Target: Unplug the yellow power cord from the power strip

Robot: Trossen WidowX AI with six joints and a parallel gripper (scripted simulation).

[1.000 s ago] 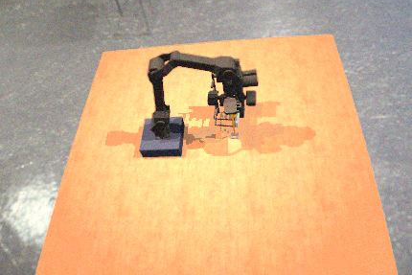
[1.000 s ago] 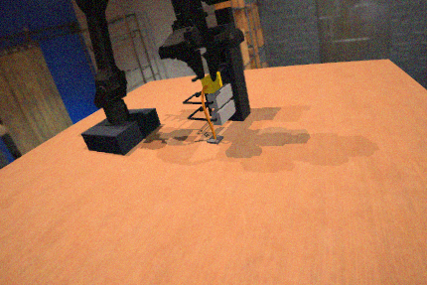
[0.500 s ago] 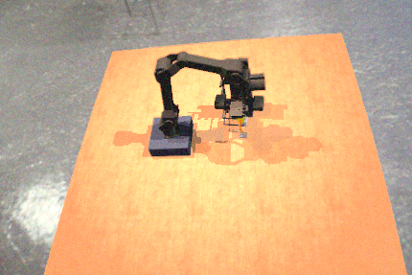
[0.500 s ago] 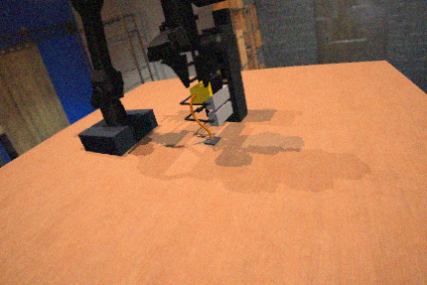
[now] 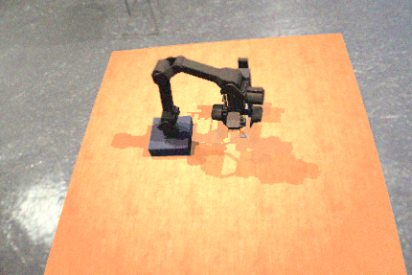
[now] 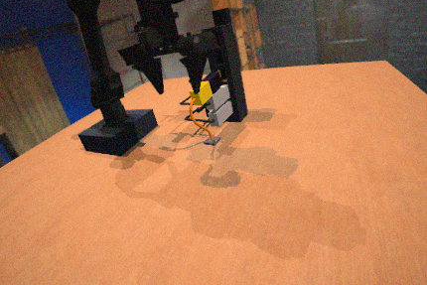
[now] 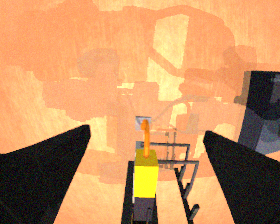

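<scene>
Claw (image 7: pixel 145 160) wide (empty) — plug (image 7: pixel 146 178) unlabelled

One counter (image 6: pixel 323 152) carries everything counted here. On it stands one robot arm (image 6: pixel 94 43) on one dark base block (image 6: pixel 119 131). The arm ends in one gripper (image 6: pixel 176 77) with two fingers, spread wide apart with nothing between them. Well apart from the base block stands one upright dark power strip (image 6: pixel 233 72). Against the strip sits one yellow plug (image 6: pixel 203 91), with one orange cord (image 6: pixel 199 126) running down from it to one small grey end piece (image 6: pixel 213 141) on the counter.
</scene>
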